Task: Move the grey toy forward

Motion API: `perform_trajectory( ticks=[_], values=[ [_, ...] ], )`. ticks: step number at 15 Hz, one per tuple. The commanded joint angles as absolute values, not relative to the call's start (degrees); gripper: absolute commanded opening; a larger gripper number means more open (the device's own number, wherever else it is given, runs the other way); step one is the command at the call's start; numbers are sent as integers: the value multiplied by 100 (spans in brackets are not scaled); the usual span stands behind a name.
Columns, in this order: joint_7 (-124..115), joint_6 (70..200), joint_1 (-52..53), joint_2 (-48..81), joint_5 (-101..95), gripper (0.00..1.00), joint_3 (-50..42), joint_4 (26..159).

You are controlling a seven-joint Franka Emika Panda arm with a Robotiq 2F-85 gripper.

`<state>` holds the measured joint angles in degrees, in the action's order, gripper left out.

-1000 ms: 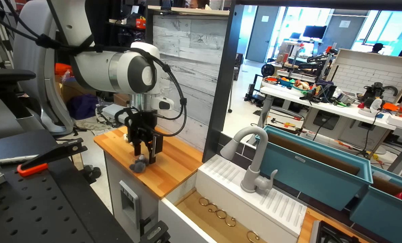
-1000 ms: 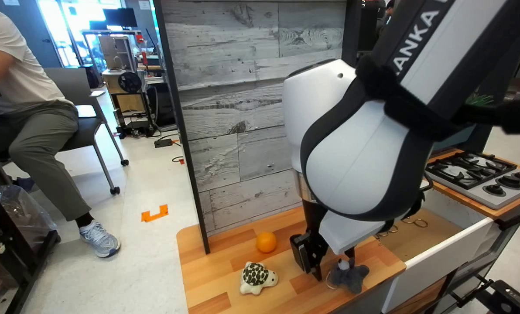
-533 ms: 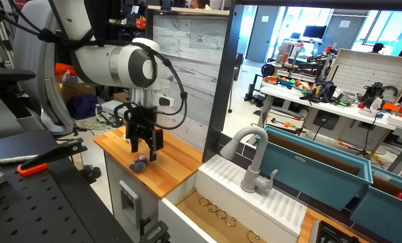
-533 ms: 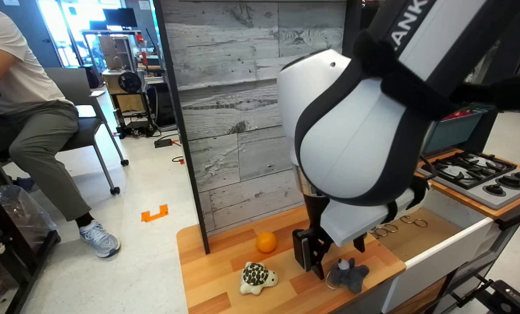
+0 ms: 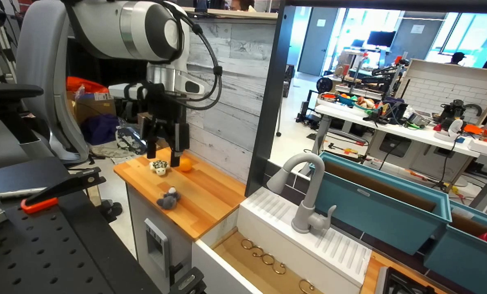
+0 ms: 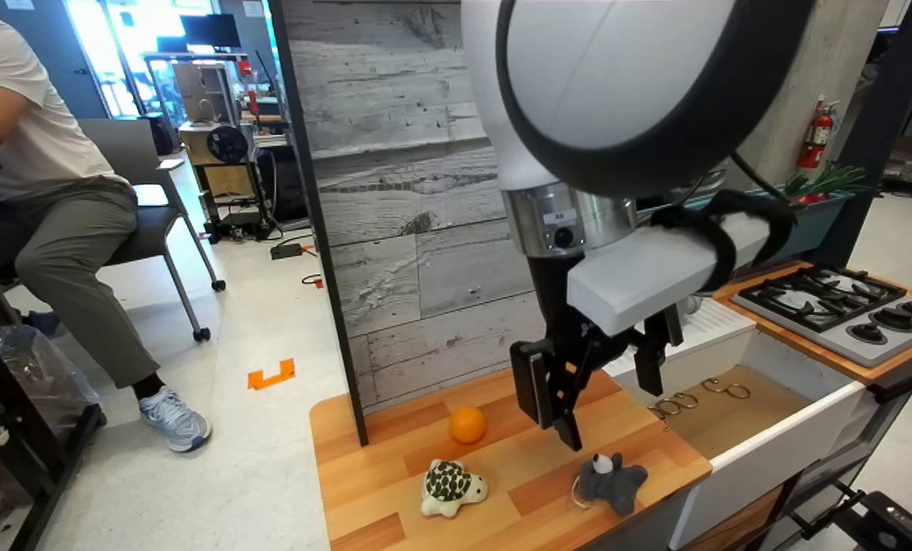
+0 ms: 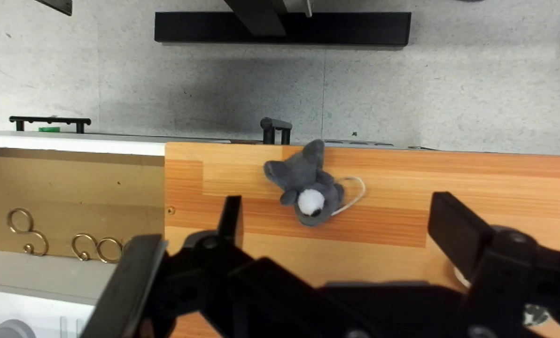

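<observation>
In an exterior view, I am seeing the gripper (image 5: 162,159) hanging over the wooden counter (image 5: 211,204), left of the frame's middle, its fingers (image 5: 150,150) standing wide. Below it the grey toy (image 5: 168,200) is lying on the counter, well apart from the fingertips and near the edge facing the lower left. Right of the middle, a grey faucet (image 5: 308,204) is arching up.

In an exterior view, a turtle toy (image 6: 451,488) is sitting at the lower middle with an orange ball (image 6: 467,425) near it, higher in the frame. The grey toy is resting farther right, and a fingertip is hanging above and left of it. A stove (image 6: 846,314) is standing at the far right.

In the wrist view, the grey toy is lying near the middle of the frame, its white muzzle showing. The spread fingers are standing lower, to its left and right. At the left, a white-walled compartment (image 7: 97,188) is holding brass-coloured rings (image 7: 83,256).
</observation>
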<state>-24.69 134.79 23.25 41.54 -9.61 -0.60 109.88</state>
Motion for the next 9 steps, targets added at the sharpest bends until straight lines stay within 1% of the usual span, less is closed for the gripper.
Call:
perform_trajectory(
  ticks=[1,4,5,9],
  values=[
    [-2369,13692,2232,3286,-970,100,85,11822],
    [-2260,13480,2112,2828,-863,100,224,12187],
    [-2472,13474,2220,3257,-1006,100,140,11764],
    [-2472,13473,2209,3209,-1010,100,151,11829]
  ],
)
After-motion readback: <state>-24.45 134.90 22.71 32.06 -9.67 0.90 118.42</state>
